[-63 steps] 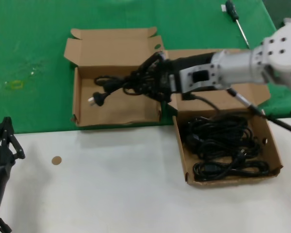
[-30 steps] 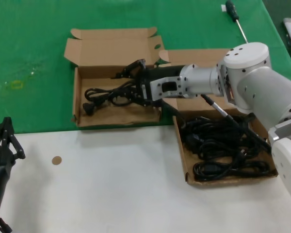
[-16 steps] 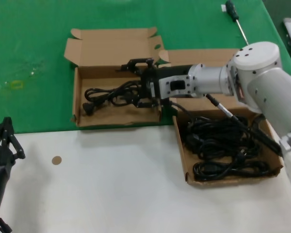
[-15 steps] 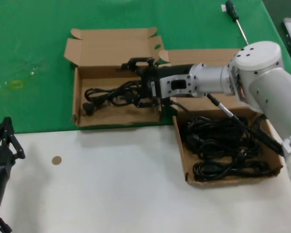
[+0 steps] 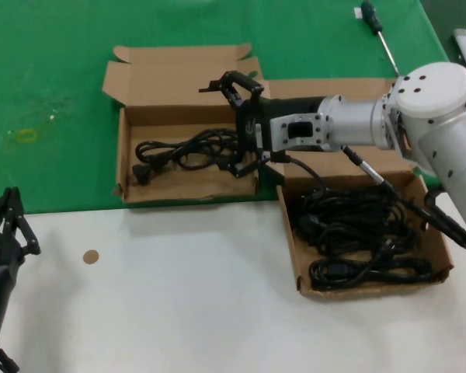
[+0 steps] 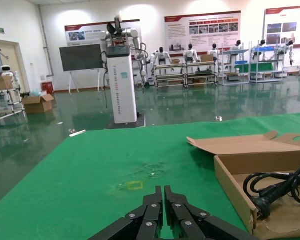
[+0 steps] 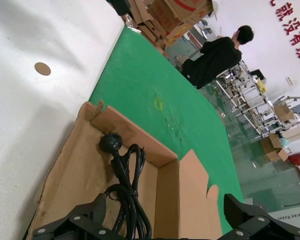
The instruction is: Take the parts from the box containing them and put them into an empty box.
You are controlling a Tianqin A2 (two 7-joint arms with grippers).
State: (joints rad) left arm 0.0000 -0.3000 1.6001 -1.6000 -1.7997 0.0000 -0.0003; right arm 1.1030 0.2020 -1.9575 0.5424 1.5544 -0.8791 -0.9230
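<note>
A: How far along is it?

B: Early, I judge. The box containing the parts [image 5: 437,225], the larger one near the robot's right, holds a big heap of parts [image 5: 357,233]. The empty box [image 5: 124,167], over on the green cloth [image 5: 46,70], has just one cord [image 5: 182,149] lying on its floor.

A: And the arms?

B: The right gripper [image 5: 245,124] hangs over the right end of the smaller box, fingers spread wide, pinching nothing. The cord lies below it, apart from the fingers. The left gripper [image 5: 8,225] sits parked at the near left edge of the white table [image 5: 179,311].

A: Is it open?

B: The left wrist view shows its fingers [image 6: 162,212] pressed together, which the head view leaves unclear. The right wrist view shows the cord's round plug [image 7: 110,142] near the far wall of the smaller box, between the spread fingers.

A: Anything small?

B: A screwdriver [image 5: 377,31] on the cloth, well apart.
</note>
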